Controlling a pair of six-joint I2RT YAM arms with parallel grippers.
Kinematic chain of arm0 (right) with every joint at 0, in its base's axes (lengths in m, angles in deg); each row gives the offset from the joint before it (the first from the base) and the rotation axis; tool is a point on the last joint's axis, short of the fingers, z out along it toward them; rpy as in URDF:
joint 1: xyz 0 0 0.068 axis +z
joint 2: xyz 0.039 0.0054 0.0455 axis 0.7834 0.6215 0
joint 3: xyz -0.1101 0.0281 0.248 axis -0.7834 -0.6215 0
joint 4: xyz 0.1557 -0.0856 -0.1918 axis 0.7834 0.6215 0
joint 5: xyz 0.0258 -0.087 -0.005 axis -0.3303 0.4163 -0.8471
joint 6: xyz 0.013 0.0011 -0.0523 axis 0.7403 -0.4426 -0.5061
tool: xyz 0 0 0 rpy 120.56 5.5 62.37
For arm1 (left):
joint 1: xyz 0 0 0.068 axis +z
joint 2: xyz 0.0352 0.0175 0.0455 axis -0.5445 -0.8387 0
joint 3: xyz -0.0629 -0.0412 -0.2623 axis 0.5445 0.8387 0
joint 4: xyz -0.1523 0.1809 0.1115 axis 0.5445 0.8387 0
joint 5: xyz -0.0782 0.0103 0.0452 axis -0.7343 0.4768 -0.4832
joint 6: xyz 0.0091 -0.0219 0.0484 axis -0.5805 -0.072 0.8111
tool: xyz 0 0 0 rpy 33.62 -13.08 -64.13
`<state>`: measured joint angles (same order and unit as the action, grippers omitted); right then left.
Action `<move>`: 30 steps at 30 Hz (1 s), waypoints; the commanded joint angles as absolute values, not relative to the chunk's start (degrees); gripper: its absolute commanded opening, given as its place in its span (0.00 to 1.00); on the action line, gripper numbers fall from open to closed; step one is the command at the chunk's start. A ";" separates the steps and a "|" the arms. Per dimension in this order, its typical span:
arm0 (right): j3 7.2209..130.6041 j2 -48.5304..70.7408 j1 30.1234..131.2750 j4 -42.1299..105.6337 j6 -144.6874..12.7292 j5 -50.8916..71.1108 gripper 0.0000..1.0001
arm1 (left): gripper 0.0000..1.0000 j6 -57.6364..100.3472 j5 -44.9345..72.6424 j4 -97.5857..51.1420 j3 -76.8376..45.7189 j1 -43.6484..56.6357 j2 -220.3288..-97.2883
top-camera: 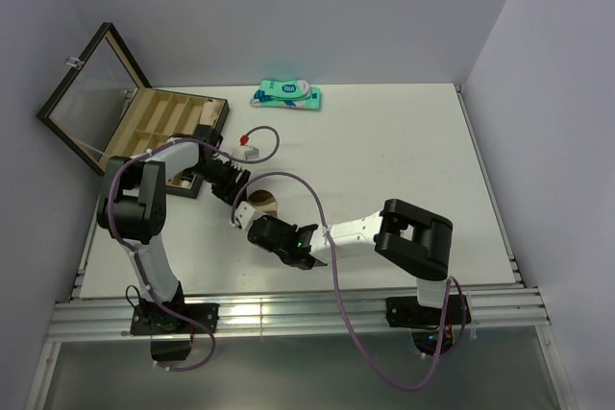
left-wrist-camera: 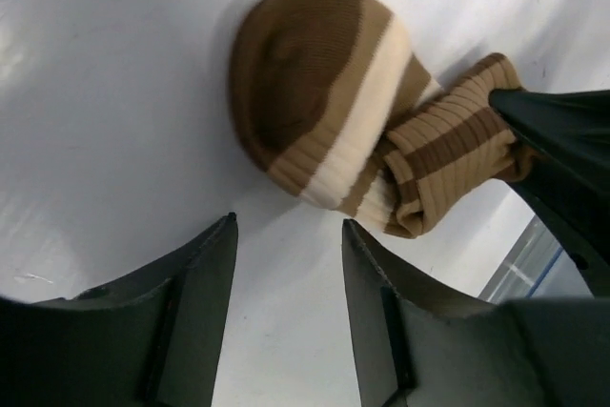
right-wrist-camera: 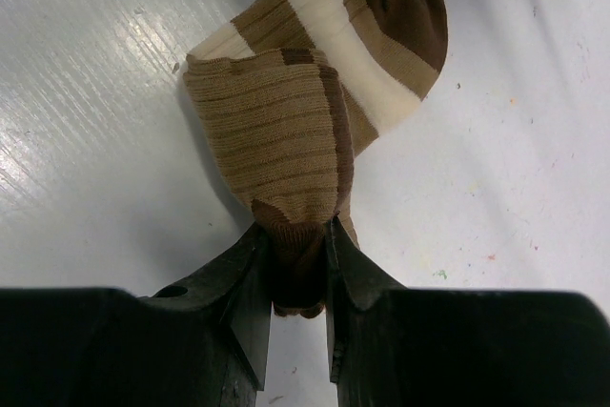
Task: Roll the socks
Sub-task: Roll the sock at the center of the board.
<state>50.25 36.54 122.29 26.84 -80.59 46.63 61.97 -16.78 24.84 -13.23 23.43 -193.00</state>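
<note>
A brown sock (left-wrist-camera: pixel 315 92) with wide tan and cream bands lies partly rolled on the white table, its rounded dark-brown end up. In the top view the sock (top-camera: pixel 263 205) sits between the two grippers. My right gripper (right-wrist-camera: pixel 297 232) is shut on the sock's (right-wrist-camera: pixel 286 131) ribbed end, with ribbed fabric bunched just beyond the jaws. My left gripper (left-wrist-camera: pixel 289 226) is open, just short of the sock, with only bare table between its fingers. In the top view the left gripper (top-camera: pixel 239 205) comes in from the upper left and the right gripper (top-camera: pixel 259 229) from the lower right.
An open wooden box (top-camera: pixel 163 117) with compartments and a raised glass lid (top-camera: pixel 88 93) stands at the back left, close behind the left arm. A teal-and-white package (top-camera: pixel 286 95) lies at the far edge. A small white camera on a looped cable (top-camera: pixel 252 146) is mounted on the left arm.
</note>
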 commanded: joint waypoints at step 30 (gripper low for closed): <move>50.41 35.67 121.53 28.61 -79.82 49.39 0.00 | 0.42 49.11 -5.66 10.35 -10.63 16.03 -192.30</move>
